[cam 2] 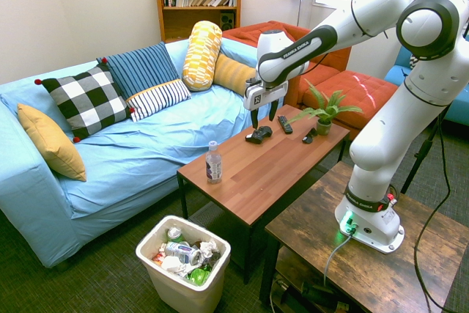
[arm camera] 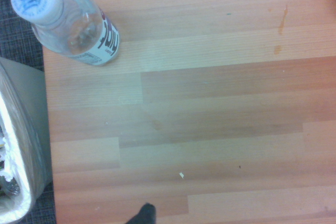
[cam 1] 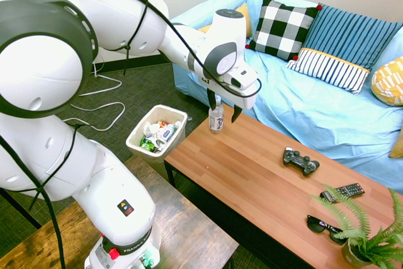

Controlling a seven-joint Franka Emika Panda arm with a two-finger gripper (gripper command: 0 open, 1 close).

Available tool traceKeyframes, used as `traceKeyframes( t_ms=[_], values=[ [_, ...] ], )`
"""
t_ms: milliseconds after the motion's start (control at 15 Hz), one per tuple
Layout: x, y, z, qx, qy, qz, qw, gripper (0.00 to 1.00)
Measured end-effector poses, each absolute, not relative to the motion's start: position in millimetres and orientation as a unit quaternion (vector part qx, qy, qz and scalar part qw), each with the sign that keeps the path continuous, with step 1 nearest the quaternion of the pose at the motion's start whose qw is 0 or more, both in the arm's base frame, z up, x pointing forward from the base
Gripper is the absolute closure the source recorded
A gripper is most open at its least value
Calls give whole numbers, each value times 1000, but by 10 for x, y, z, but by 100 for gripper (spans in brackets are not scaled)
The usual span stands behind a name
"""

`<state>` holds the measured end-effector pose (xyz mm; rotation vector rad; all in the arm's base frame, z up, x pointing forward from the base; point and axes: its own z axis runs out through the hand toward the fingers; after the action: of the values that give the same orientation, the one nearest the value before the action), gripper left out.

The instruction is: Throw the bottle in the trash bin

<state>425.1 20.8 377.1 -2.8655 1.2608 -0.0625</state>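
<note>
Wooden coffee table (cam 2: 278,166): the small clear plastic bottle (cam 2: 213,163) stands upright near its corner, untouched. Above the table, the gripper (cam 2: 263,116) hangs open and empty. The white plastic trash bin (cam 2: 170,284) waits beside the table, so everything's left to do.

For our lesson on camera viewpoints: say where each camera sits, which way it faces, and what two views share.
First exterior view: behind the arm's base, facing the sofa; arm and open gripper show.
Second exterior view: opposite side, past the trash bin, facing the bookshelf; whole arm shows.
Wrist view: looks straight down at the coffee table; no arm shows.
All share the bottle.
</note>
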Motion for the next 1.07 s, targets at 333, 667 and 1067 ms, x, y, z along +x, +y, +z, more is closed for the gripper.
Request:
traceKeyframes(
  t_ms=[333, 667, 1067],
  values=[
    [4328, 299, 3766, -915, 402, -35, 11, 0],
    [4619, 732, 3899, -908, 414, -60, 21, 0],
    [5094, 1396, 3591, -902, 427, -62, 10, 0]
  ],
)
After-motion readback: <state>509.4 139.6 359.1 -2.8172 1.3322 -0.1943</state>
